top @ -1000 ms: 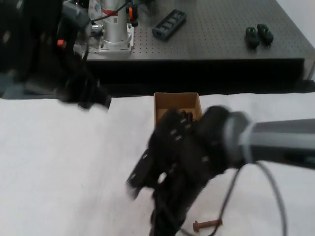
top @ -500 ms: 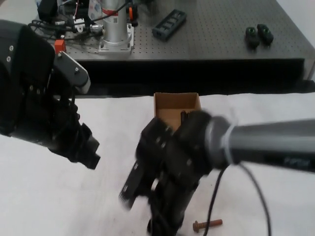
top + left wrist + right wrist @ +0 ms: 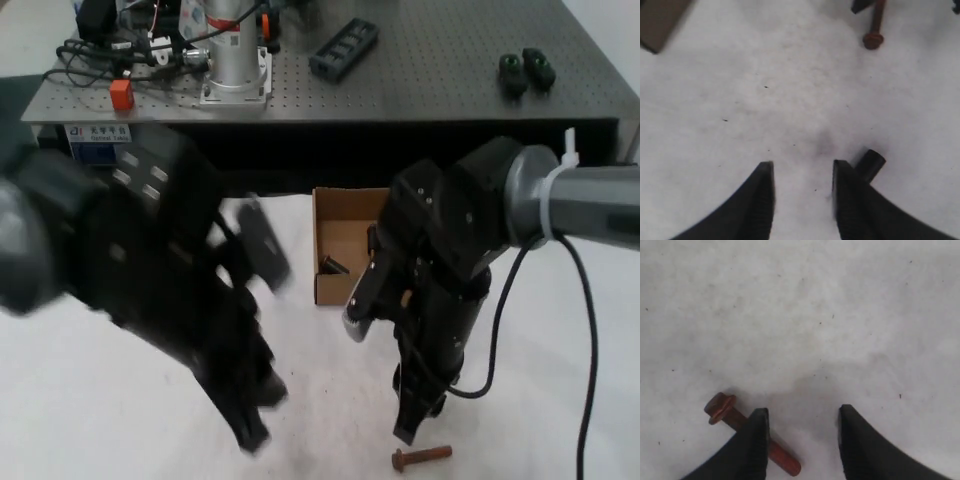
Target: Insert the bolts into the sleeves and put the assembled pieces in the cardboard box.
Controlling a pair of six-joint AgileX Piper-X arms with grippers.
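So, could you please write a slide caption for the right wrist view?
Right gripper, open, above the white cloth, with a copper-coloured bolt lying beside and partly behind one finger.

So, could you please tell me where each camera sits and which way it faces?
High view: behind the arms, facing forward and down over the bench; left arm, right arm and cardboard box show.
Left wrist view: on the left wrist, facing down; open left gripper shows, a black sleeve beside one finger.
Right wrist view: on the right wrist, facing down; open right gripper shows.
Shared: all three show the brown bolt.
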